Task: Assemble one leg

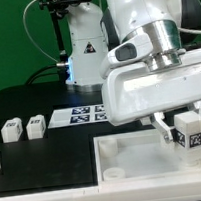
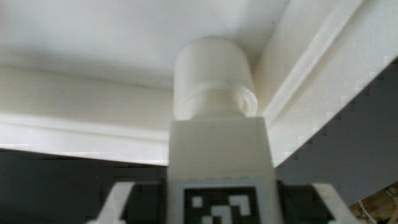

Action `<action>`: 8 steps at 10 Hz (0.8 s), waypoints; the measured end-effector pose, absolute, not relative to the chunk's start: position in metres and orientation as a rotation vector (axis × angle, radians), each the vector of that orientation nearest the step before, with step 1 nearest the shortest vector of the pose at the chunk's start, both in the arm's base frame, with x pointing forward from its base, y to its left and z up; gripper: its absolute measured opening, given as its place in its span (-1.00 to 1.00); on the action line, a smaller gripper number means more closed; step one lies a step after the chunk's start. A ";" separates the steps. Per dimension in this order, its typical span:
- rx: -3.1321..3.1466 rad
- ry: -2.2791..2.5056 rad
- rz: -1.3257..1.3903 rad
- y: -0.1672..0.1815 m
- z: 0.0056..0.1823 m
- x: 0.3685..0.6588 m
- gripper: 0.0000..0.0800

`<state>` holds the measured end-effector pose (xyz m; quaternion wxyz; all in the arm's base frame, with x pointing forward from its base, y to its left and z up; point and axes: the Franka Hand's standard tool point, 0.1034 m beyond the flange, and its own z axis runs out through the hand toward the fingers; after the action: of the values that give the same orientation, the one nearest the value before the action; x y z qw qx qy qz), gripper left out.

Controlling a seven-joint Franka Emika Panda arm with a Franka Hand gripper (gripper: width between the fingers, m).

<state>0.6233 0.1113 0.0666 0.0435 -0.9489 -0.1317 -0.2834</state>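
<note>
Two spare legs (image 1: 35,126) rest far left on the tabletop (image 1: 28,101); the end effector (image 1: 182,128) is clamped on one leg (image 1: 191,134) over the tray (image 1: 125,158).

No words or numbers are legible; only black-and-white marker tags show, on the leg (image 1: 189,132), two loose pieces (image 1: 9,129) (image 1: 35,126) and the marker board (image 1: 85,114).

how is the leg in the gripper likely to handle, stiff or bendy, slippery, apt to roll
Probably stiff: the leg looks like moulded plastic and shows no bend in the gripper. Its smooth white faces may be a bit slippery under a loose grip. The square block section should stop it rolling, though stood on its narrower rounded end it might tip.
</note>
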 end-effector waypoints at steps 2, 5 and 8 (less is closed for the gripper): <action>-2.901 -0.403 -0.866 0.111 0.067 0.623 0.31; -2.901 -0.403 -0.866 0.111 0.067 0.623 0.61; -2.901 -0.403 -0.866 0.111 0.067 0.623 0.62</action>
<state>0.6232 0.1113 0.0665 0.0436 -0.9489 -0.1317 -0.2833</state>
